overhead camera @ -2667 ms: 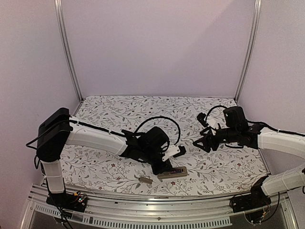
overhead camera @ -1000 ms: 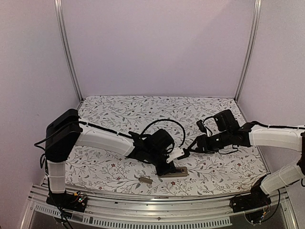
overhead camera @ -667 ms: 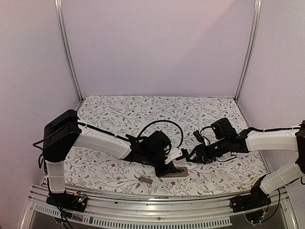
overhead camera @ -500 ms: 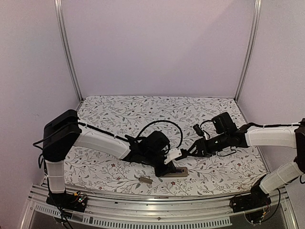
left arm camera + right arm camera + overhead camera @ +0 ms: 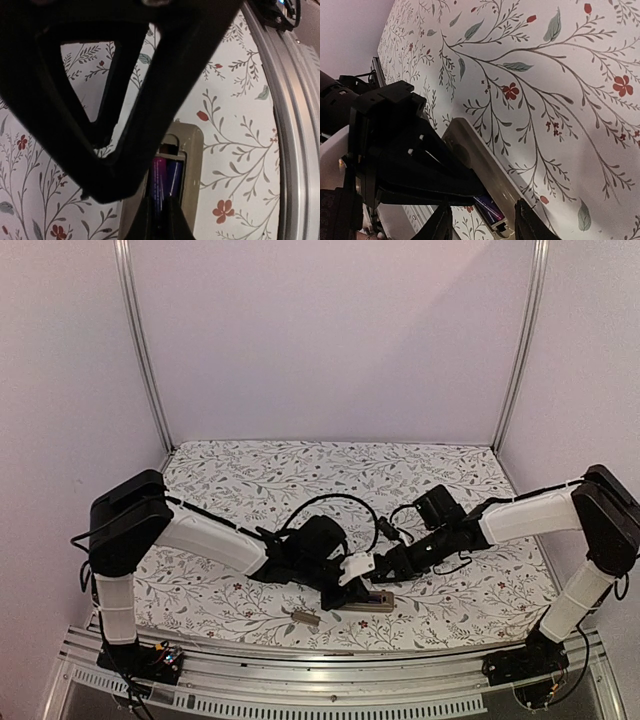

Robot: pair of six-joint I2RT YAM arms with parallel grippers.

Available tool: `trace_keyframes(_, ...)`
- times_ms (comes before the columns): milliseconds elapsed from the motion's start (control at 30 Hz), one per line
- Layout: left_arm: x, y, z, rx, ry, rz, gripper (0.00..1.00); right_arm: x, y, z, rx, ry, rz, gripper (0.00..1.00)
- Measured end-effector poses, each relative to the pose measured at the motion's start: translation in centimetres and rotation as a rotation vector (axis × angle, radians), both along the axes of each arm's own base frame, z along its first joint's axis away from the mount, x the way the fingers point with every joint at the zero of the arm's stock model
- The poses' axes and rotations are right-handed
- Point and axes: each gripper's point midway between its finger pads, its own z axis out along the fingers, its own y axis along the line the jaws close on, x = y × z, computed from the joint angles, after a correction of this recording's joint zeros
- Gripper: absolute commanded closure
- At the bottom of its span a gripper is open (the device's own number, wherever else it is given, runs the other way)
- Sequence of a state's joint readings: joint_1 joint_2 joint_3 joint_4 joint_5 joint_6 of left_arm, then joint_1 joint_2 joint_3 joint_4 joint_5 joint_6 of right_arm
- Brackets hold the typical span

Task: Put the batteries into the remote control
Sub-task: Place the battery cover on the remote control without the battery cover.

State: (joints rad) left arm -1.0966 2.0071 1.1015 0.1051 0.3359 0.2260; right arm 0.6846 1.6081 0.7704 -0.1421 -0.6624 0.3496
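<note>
From above, the right gripper (image 5: pixel 385 573) had moved in to the remote control (image 5: pixel 368 600), which lay at the near edge of the table (image 5: pixel 250 475) under the left gripper (image 5: pixel 352 590). In the left wrist view, its fingertips were pressed together over the batteries (image 5: pixel 165 182) (both already inside). In the right wrist view, the fingers (image 5: pixel 526 225) stood spread around the remote's end, probably to steady it.

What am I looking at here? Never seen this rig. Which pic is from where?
Two robot arms stand at the near edge of a floral table. The wide picture is from a fixed camera above and behind them; the other two are from cameras on each wrist. On the table lie a remote control, back up, and a cover strip. The left wrist view shows two batteries in the remote's recess. The left tool is shut, tip down at that recess, seemingly gripping nothing. The right tool is open near the remote's end.
</note>
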Motion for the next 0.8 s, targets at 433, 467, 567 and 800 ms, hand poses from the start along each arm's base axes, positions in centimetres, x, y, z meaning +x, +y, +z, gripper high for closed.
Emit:
trace_keyframes(433, -0.1, 0.0, 0.1, -0.029, -0.019, -0.036, 1.00, -1.2, -0.3, -3.4, -0.040, 0.006, 0.139, 0.61)
trace_keyframes(467, -0.1, 0.0, 0.0, -0.030, -0.019, -0.036, 1.00, -1.2, -0.3, -3.4, -0.038, 0.000, 0.147, 0.61)
trace_keyframes(567, -0.1, 0.0, 0.0, -0.034, -0.020, -0.037, 1.00, -1.2, -0.3, -3.4, -0.035, -0.014, 0.161, 0.62)
trace_keyframes(800, -0.1, 0.0, 0.1, -0.037, -0.020, -0.037, 1.00, -1.6, 0.5, -3.7, -0.017, -0.030, 0.195, 0.62)
